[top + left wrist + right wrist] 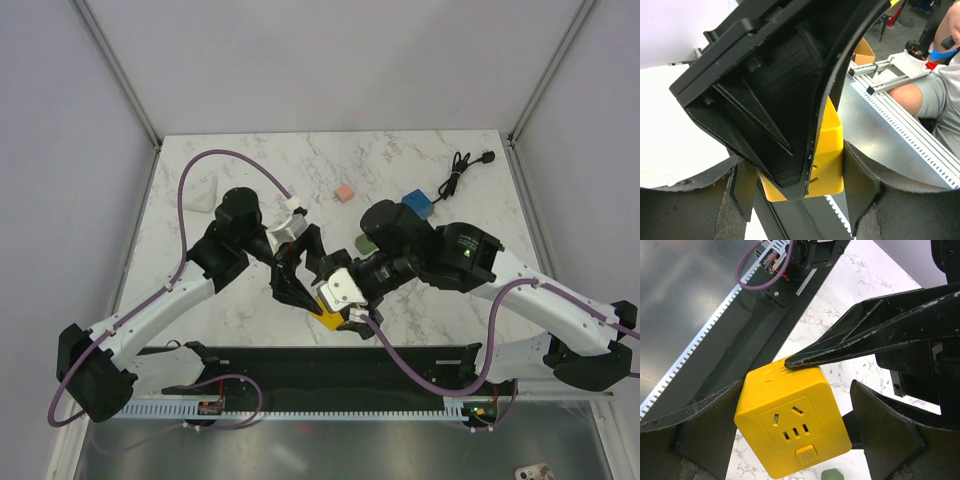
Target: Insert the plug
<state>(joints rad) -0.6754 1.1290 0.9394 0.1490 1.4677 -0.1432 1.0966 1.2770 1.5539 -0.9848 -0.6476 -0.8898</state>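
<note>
Nearest me, a black rail [330, 368] runs along the table's front edge. Just past it, both arms meet over the marble table [420, 150].

My right gripper [795, 405] reaches in from 2 o'clock and is open around the yellow socket cube [790, 425]. Its pads stand apart at the cube's two sides, and my left gripper carries it clear of the tabletop. The socket face, with its slots and a power button, looks straight into the right wrist camera.

My left gripper [790, 165] comes in from 10 o'clock. One of its fingers [840, 347] rests its tip on the cube's top edge. In the left wrist view the fingers grip the cube from either side, but the right gripper's black finger hides much of the cube.

Farther out, a green block [365, 245] lies at 1 o'clock from the cube, partly under the right arm. A pink block [344, 193] lies at 12 o'clock and a blue block [417, 205] at 1 o'clock. A white object [205, 192] lies between 10 and 11 o'clock.

Farthest away, near the table's far right corner, the black cable [450, 180] lies loose with the plug [488, 157] at its end, well apart from the socket.
</note>
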